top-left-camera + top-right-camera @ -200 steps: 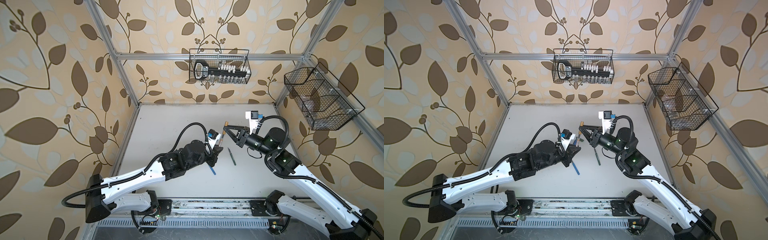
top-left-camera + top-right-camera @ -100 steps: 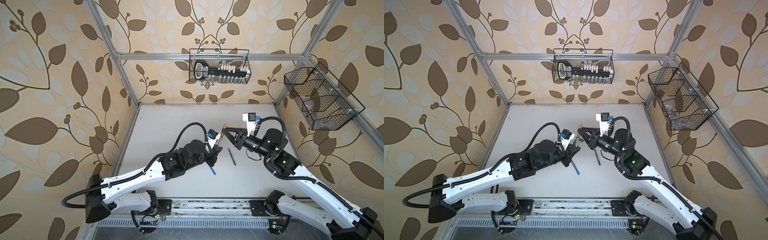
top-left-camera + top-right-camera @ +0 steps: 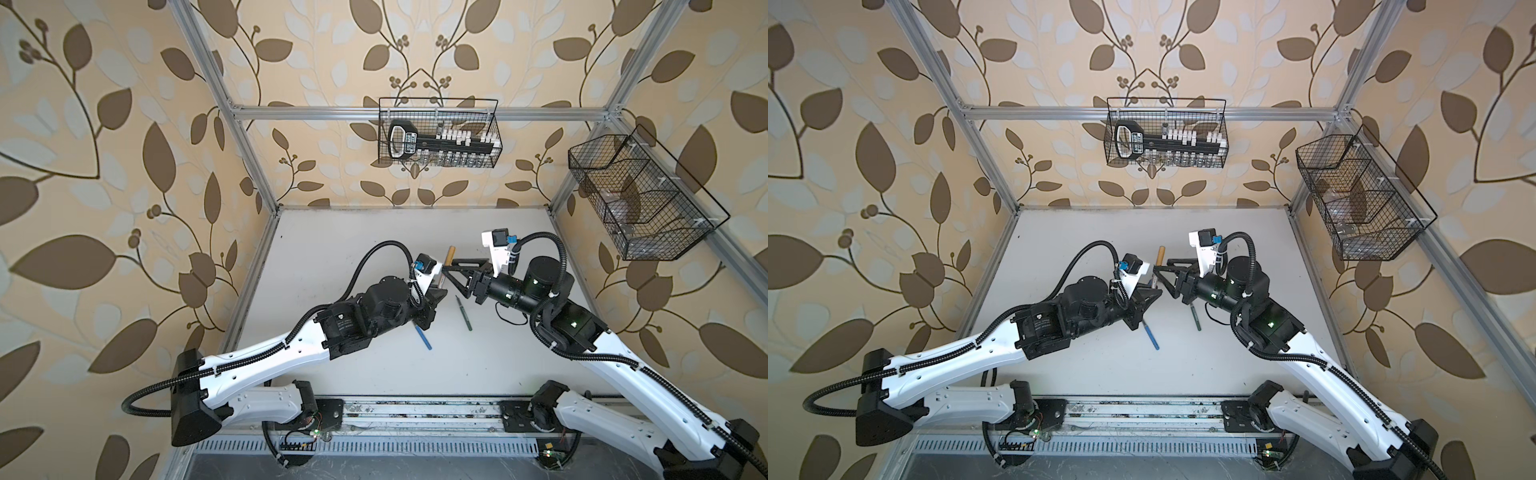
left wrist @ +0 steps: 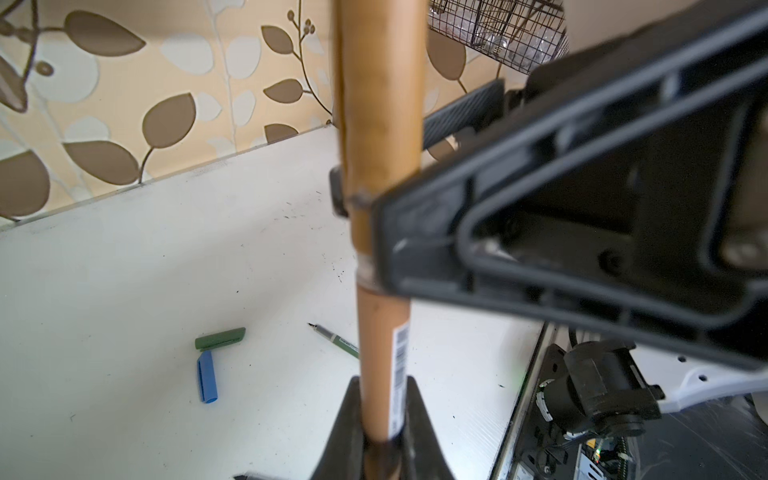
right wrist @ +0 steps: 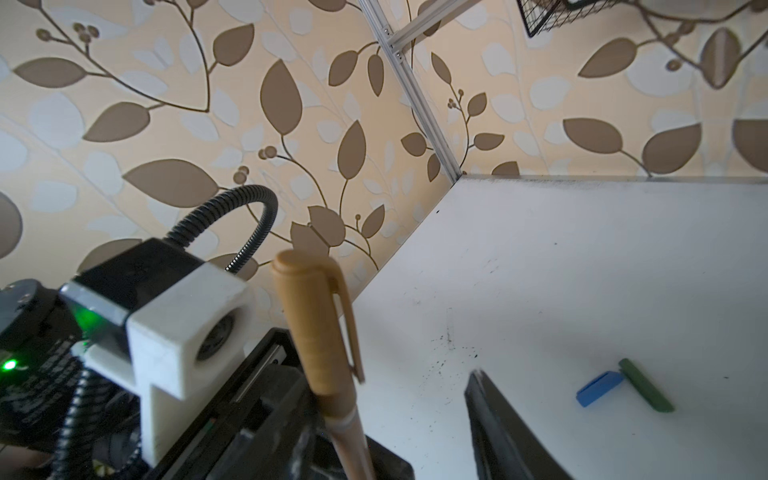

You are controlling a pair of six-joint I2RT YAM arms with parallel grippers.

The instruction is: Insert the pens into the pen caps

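Grip first: the left gripper is closed narrow on the lower barrel of the orange-brown pen, holding it nearly upright above the middle of the table. The orange-brown cap sits on the pen's upper end, with a pale ring showing at the join. The right gripper stands level with that join, jaws spread and holding nothing. In the right wrist view one finger stands well clear of the pen, with white table showing between them.

Below, the blue pen lies partly under the left gripper. The green pen lies uncapped near it, apart and roughly parallel, its dark tip toward the back wall. The blue cap and green cap touch at one end in an L; both top views hide them.

Bare tabletop runs from the two grippers to the back edge, and a narrower strip lies between the pens and the front rail. The arms reach in over the two front corners. A wire basket hangs on the right wall above the table's right edge.
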